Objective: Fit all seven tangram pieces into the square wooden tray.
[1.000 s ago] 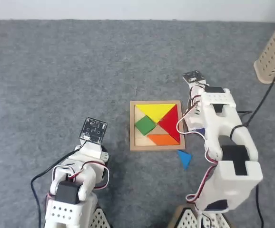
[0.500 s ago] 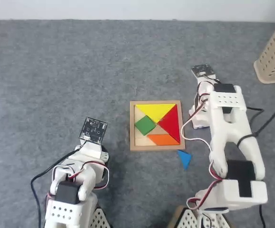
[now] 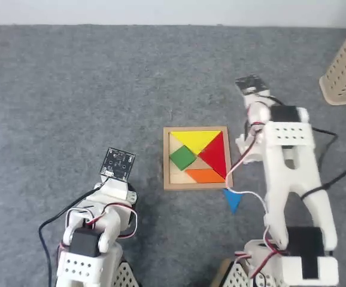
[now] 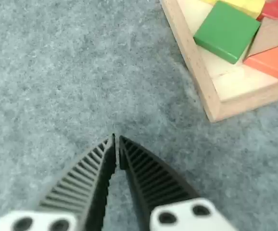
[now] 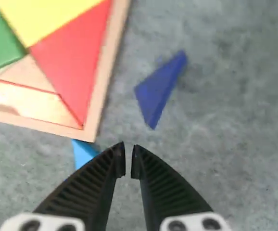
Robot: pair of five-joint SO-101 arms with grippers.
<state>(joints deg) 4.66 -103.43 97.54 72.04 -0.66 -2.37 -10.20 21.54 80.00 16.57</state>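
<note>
Nearest, the left arm (image 3: 95,236) sat at about seven o'clock from the tray (image 3: 197,186), and the left jaws were closed tip to tip on nothing over bare grey table (image 3: 71,89), a little short of the tray's near corner. Next out, the light blue triangle (image 3: 232,200) lay flat on the table at five o'clock from the tray, just off its corner. The right arm (image 3: 287,161) stretched along the tray's three o'clock side, and the right jaws hung empty, closed but for a thin slit, above the table between the light blue triangle and the dark blue triangle (image 5: 159,90), which lay near the three o'clock rim but apart from it. Inside the tray sat the green square (image 3: 182,157), the orange piece (image 3: 205,175), the red triangle (image 3: 216,155) and, farthest, the yellow triangle (image 3: 195,140); pale floor showed along the nine o'clock wall. By my reading the step in hand was fetching a blue triangle. To do it well, the right jaws would need to spread first, drop straight over the dark blue triangle to bear on two flat edges rather than a point, and lift it clear of the rim before turning it to suit the gap. Far off at two o'clock stood a beige holder (image 3: 343,66).
</note>
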